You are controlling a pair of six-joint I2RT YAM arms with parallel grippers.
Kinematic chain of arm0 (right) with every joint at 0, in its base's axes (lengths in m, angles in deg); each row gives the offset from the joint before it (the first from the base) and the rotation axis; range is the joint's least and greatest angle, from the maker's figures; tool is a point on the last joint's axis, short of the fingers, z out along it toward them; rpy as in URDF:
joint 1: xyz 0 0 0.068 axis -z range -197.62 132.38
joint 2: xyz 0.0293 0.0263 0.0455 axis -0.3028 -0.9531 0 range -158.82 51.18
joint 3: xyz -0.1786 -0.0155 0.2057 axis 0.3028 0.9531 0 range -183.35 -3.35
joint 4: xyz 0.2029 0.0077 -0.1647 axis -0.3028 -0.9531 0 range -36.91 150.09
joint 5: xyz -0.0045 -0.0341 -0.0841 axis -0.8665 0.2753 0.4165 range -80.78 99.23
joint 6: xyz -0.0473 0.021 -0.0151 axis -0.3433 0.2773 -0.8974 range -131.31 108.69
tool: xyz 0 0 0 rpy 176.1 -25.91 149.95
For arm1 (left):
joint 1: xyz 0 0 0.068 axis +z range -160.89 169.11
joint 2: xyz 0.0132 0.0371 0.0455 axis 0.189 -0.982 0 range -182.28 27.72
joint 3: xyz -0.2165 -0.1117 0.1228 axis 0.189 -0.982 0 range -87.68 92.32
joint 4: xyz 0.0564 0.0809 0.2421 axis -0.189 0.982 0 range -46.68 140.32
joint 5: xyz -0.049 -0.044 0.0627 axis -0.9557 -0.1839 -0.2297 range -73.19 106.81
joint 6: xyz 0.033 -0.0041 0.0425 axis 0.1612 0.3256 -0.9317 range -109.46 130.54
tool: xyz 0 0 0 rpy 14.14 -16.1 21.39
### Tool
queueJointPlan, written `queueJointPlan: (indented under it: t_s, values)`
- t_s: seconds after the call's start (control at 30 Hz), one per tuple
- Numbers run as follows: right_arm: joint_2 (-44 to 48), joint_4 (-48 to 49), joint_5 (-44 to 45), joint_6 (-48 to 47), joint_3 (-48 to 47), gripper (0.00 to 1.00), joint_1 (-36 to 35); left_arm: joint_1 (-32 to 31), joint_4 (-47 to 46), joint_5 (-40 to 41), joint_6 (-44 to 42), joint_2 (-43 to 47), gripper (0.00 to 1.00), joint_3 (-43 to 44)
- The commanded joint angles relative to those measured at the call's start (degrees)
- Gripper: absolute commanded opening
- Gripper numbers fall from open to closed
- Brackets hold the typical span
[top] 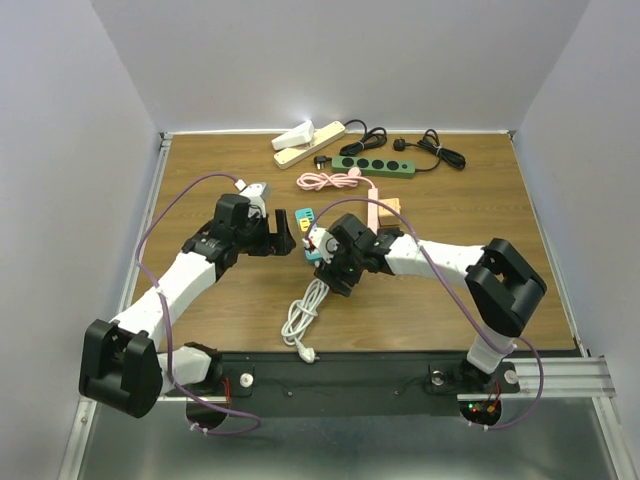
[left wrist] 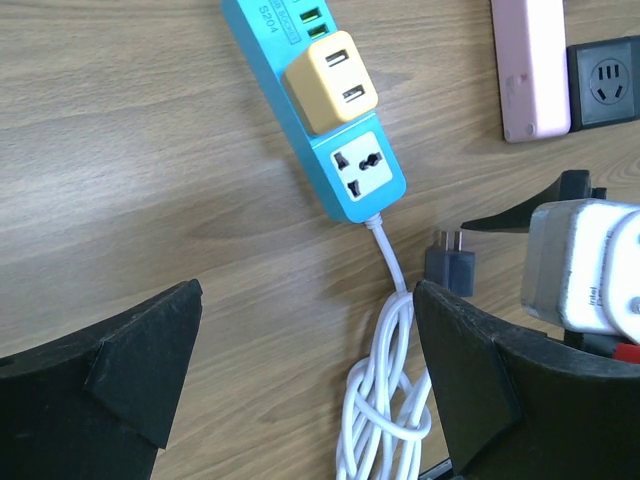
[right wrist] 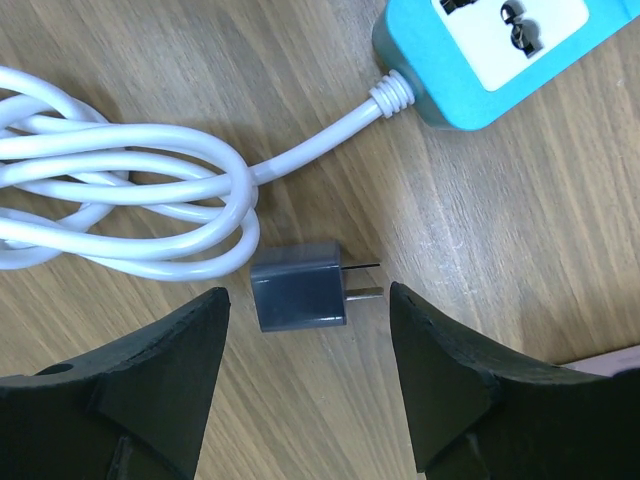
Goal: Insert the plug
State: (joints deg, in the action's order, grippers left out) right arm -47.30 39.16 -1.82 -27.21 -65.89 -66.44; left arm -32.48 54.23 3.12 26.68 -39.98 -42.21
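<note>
A small grey two-prong plug [right wrist: 300,285] lies flat on the wooden table, its prongs pointing toward the blue power strip [right wrist: 480,50]. My right gripper [right wrist: 308,335] is open just above the plug, one finger on each side, not touching it. The left wrist view also shows the plug [left wrist: 450,268], below the strip's free white socket [left wrist: 358,170]; a yellow adapter [left wrist: 330,80] fills the socket beside it. My left gripper [left wrist: 305,340] is open and empty over bare table to the left of the blue strip. In the top view the right gripper [top: 325,262] hides the plug.
The white cable bundle [top: 305,315] trails toward the table's near edge. A pink power strip [top: 372,205] with its pink cord, a green strip [top: 373,165], a cream strip [top: 308,140] and black cables [top: 440,152] lie farther back. The two grippers are close together mid-table.
</note>
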Motion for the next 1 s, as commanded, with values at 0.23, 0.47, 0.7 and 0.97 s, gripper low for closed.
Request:
queueJointPlan:
  t_s: [0.23,0.47,0.7,0.97]
  values:
    - [-3.21,2.47,-0.90,0.17,-1.97,0.67,-0.05,1.90,-0.99,-1.60,-1.46,3.36,0.99,-1.00]
    - [-3.66,2.03,0.15,2.97,-2.84,0.22,-0.05,2.77,-1.07,0.94,-2.25,6.00,0.99,-0.83]
    - [1.09,-4.64,-3.18,12.54,-12.15,0.00,2.23,2.78,-12.74,-0.90,-2.69,14.78,0.99,-3.28]
    - [5.58,-9.66,-21.98,33.64,-27.10,0.01,12.07,2.07,-28.92,-9.51,-2.69,21.11,0.97,-5.39]
